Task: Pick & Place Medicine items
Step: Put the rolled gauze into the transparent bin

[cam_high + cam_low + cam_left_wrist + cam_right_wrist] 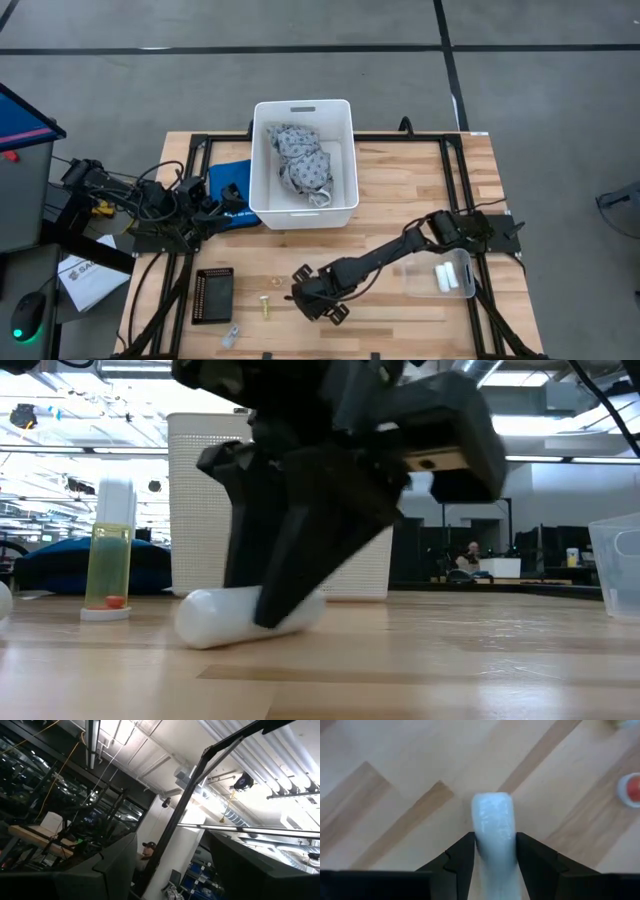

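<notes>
Two dark fingers of the right gripper (495,852) are seen partly open on either side of a white cylinder (493,827), not yet gripping it, while the piece lies flat on the wooden table (400,180). From table height, the same cylinder (225,618) is shown resting lengthwise on the planks, its rounded end projecting beyond the gripper's (285,615) fingers. From above, the right gripper (318,300) is placed near the table's front edge, well forward of the white bin (303,205), with the right arm stretched across from the right side. Bare planks are left open around the gripper, broken by a few small items beside it and a black rectangular block (212,295) farther along the front. The cylinder is smooth, unmarked and plain white, with a faintly glossy skin in the right wrist view. Two more white cylinders (448,279) are seen lying side by side in a clear tray (425,287) near the right edge. A grey patterned cloth bundle (303,165) is held inside the bin. The left gripper (222,205) is parked by the table's left edge, next to a blue cloth (245,180), with its fingers (112,870) set apart and nothing between them.
</notes>
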Controlling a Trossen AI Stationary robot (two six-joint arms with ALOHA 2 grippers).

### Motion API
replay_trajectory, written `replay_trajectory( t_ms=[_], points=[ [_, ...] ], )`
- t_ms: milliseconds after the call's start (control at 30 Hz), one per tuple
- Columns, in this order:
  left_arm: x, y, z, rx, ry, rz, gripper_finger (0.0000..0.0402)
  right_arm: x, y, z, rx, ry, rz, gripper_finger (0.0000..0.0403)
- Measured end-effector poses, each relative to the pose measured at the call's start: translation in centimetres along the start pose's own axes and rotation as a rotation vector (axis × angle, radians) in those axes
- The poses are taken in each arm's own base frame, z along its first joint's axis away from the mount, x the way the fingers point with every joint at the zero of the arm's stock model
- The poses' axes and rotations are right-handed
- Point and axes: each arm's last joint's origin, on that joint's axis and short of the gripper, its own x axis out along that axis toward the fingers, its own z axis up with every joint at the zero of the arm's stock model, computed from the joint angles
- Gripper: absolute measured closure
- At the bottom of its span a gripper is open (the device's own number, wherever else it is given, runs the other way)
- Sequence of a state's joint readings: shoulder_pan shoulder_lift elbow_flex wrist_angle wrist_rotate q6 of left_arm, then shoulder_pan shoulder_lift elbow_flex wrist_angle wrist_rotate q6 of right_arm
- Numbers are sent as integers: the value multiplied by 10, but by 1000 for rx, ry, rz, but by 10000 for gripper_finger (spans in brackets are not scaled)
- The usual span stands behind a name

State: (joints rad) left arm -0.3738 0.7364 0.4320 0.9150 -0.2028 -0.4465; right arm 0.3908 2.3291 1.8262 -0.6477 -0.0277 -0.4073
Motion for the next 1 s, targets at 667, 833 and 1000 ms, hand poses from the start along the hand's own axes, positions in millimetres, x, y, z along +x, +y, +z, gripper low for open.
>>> replay_trajectory(
  t_ms=[667,833,1000],
  points=[
    [0,0,0,-3,0,1,160,-6,16,10,155,0,26,318],
    [0,0,0,-7,0,1,160,-26,39,33,217,-14,66,318],
    [0,0,0,-27,6,-12,160,-50,72,52,354,24,101,318]
  ],
)
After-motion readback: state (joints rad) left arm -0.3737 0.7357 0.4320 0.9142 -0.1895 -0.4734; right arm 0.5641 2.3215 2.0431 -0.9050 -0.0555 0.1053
